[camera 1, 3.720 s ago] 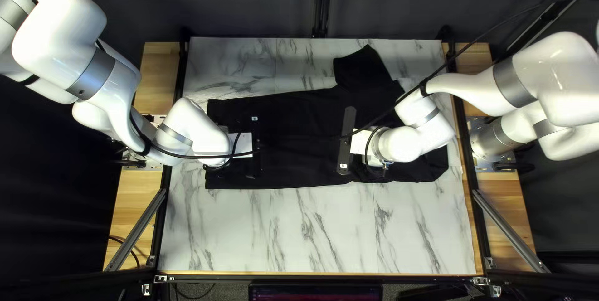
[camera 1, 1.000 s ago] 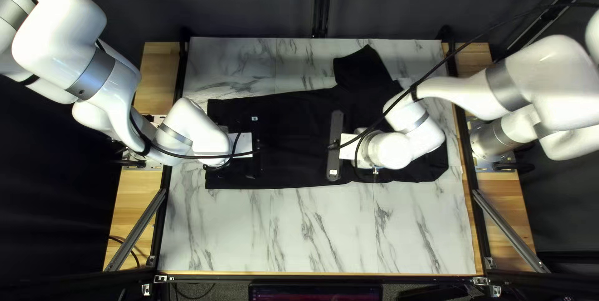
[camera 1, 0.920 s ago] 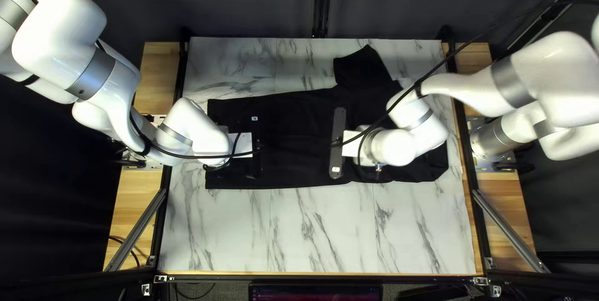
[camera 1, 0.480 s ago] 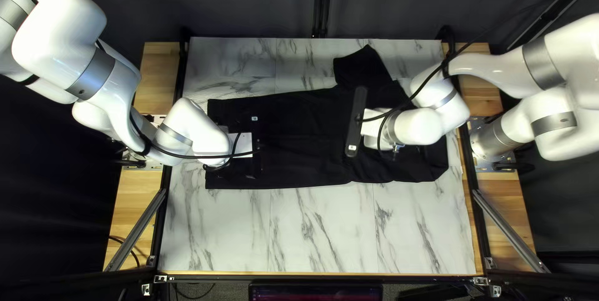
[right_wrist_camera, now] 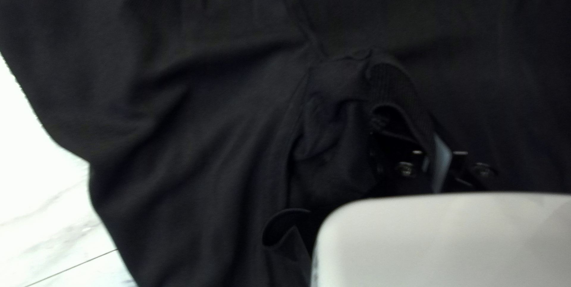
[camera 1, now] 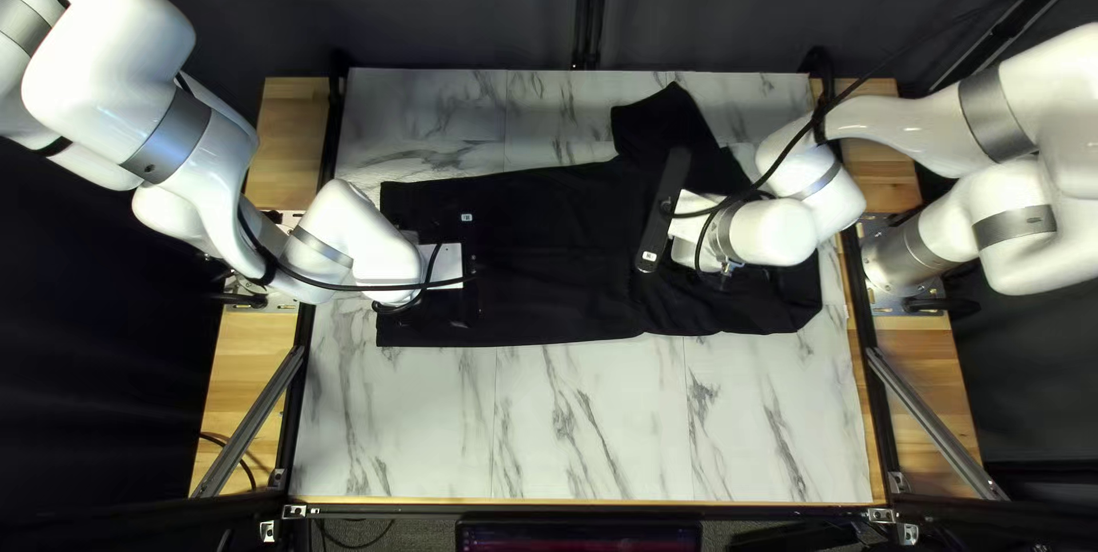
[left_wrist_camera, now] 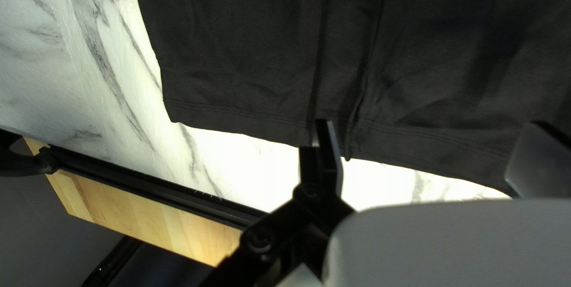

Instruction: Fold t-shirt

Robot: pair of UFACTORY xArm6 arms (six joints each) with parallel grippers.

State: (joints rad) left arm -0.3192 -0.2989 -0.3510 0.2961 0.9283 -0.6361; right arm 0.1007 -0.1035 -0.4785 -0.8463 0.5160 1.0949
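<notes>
A black t-shirt (camera 1: pixel 549 209) lies across the table, hem at the left of the top left view. My left gripper (camera 1: pixel 444 266) is over the hem end; its fingertips are hidden there. In the left wrist view the left gripper (left_wrist_camera: pixel 431 156) stands open at the t-shirt's stitched hem (left_wrist_camera: pixel 250 111), nothing held. My right gripper (camera 1: pixel 691 218) is over the collar end, its tips hidden from above. In the right wrist view the right gripper (right_wrist_camera: pixel 440 159) is shut on the ribbed collar (right_wrist_camera: pixel 395 88), a pale blue patch showing between its fingers; the cloth beside it is bunched.
Marble-patterned table surface (camera 1: pixel 583 426) shows along the near side. A sleeve (camera 1: pixel 663 123) sticks out toward the far edge. Black rails and wooden strips (camera 1: pixel 295 140) run down the table's sides. Black cables hang across both arms.
My right gripper has moved to the right of the top left view over the t-shirt, and its mount has turned slightly. The left arm has stayed still.
</notes>
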